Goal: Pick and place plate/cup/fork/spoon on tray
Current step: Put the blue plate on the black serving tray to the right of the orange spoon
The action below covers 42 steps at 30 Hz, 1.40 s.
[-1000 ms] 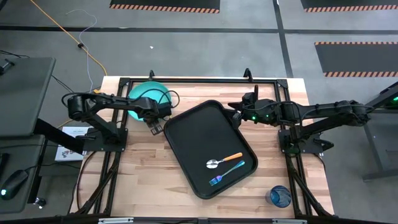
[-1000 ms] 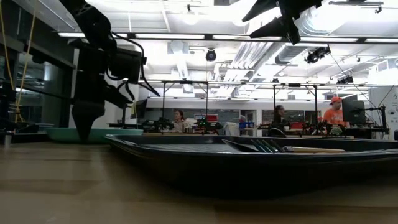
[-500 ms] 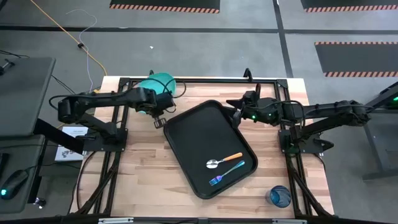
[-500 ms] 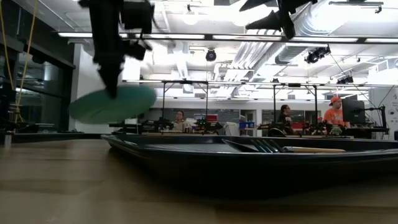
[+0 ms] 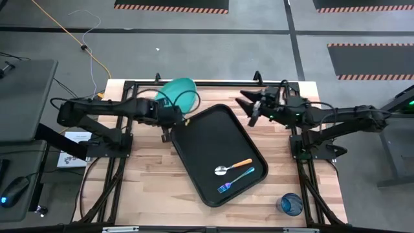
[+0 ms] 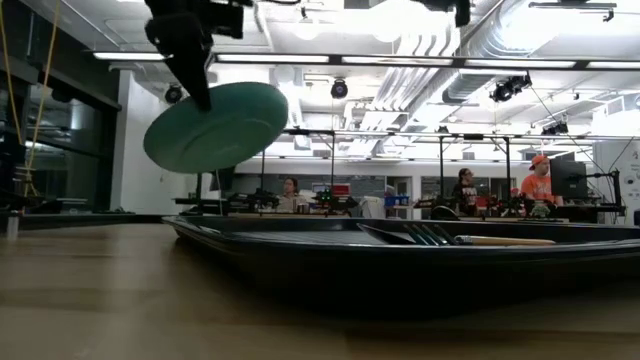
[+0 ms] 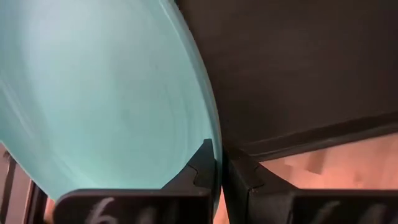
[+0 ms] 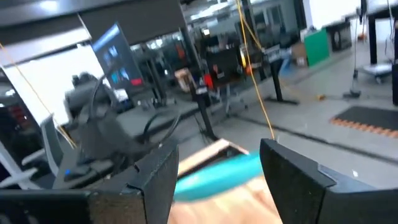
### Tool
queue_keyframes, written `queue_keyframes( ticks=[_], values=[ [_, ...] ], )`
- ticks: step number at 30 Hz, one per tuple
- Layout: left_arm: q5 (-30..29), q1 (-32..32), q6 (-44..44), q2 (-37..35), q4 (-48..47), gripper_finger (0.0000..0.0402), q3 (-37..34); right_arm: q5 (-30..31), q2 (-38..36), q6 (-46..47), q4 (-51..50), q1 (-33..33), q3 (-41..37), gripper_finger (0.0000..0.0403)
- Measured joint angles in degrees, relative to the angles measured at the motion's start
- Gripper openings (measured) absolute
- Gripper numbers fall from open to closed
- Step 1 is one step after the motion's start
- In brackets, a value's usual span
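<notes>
My left gripper is shut on the round turquoise plate, which is in the air above the tray's far left corner; the plate also shows in the low view and the left wrist view. The black tray lies slantwise on the table's middle. The orange-handled spoon and the blue fork lie in its near right part. The blue cup stands on the table at the near right. My right gripper is open and empty, raised over the tray's far right edge. My left gripper pinches the plate's rim between its two fingers, one on each face, at the edge nearest the arm. The fingers come from above, slanting down. The plate is lifted clear and tilted, and it reaches out beyond the fingers toward the table's far edge.
A black frame runs along the table's far edge and both sides. Bare wood lies left of the tray. People sit at desks in the room behind.
My left gripper has lifted the plate off the table at the far left and carried it up and toward the tray; the plate now hangs tilted, higher than before. My right gripper has risen and drawn back a little from the tray toward the table's far edge.
</notes>
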Motion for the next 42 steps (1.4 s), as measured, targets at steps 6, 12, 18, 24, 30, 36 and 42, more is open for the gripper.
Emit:
queue_keyframes(
  ticks=[6,12,18,24,30,36,42],
  values=[
    [4.3,-6.3,0.4,1.8,4.7,0.0001,1.4,3.9,-6.3,-4.5,1.1,0.0,0.0,0.0218],
    [5.1,-12.7,2.5,12.4,5.4,0.0001,10.9,10.0,-10.6,-7.8,1.2,0.0,0.0,0.0218],
    [2.3,-15.6,5.5,26.0,7.2,0.0,18.7,10.0,-11.6,-8.0,0.2,0.0,0.0,0.0218],
    [2.4,-16.9,8.9,36.0,9.5,0.0,23.0,9.8,-11.6,-8.0,-0.8,0.0,0.0,0.0218],
    [2.5,-17.5,10.1,40.8,10.1,0.0,23.9,9.6,-11.5,-7.5,-1.2,0.0,0.0,0.0218],
    [-1.0,-17.2,7.0,42.9,11.0,0.0005,23.9,8.9,-10.7,-4.6,-2.7,0.0,0.0,0.0218],
    [1.2,-16.8,6.5,43.0,12.4,0.0036,23.7,8.4,-9.6,0.9,-5.5,0.0,0.0,0.0218]
  ],
)
